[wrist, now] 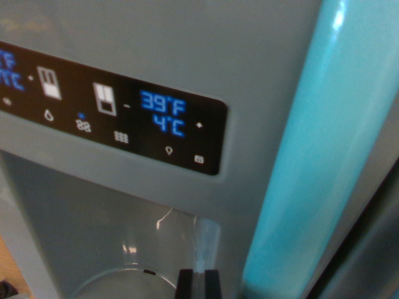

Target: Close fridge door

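the fridge door [187,56] filled the wrist view's left and centre, its black control panel [112,118] reading 39°f above the dispenser recess [118,249]. the gripper [199,283] sat clenched at the bottom edge, fingers together, just before the door face. right of it the long handle [312,162] ran upright, slightly tilted.

The flat metal fridge door [187,43] is a dull grey-blue. Its glossy black control panel [106,115] carries bright blue digits reading 39°F and 4°C, with small white icons (two show a fridge outline). The rounded vertical handle [312,162] shines pale turquoise with a white glint. The tool [199,284] is matte black.
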Motion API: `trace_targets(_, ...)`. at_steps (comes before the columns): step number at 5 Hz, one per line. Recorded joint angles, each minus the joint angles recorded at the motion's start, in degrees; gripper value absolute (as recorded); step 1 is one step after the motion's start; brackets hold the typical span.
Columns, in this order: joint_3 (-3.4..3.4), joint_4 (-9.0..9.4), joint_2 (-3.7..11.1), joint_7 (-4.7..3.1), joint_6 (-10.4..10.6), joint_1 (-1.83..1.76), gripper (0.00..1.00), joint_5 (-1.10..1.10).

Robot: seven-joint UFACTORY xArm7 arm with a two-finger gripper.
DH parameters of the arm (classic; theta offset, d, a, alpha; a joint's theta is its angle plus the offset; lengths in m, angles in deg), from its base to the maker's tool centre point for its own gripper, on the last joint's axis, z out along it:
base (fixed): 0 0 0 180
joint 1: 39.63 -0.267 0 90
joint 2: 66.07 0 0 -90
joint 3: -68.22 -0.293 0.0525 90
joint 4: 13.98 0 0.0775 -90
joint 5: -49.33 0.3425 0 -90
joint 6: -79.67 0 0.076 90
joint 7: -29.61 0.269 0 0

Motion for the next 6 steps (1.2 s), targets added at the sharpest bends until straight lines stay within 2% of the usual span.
trace_targets(1,0.0,0.0,0.0,0.0,0.0,0.0,1.0,0.0)
trace_targets(2,0.28,-0.47,0.57,0.0,0.0,0.0,1.0,0.0)
trace_targets(6,0.34,-0.76,0.87,0.0,0.0,0.0,1.0,0.0)
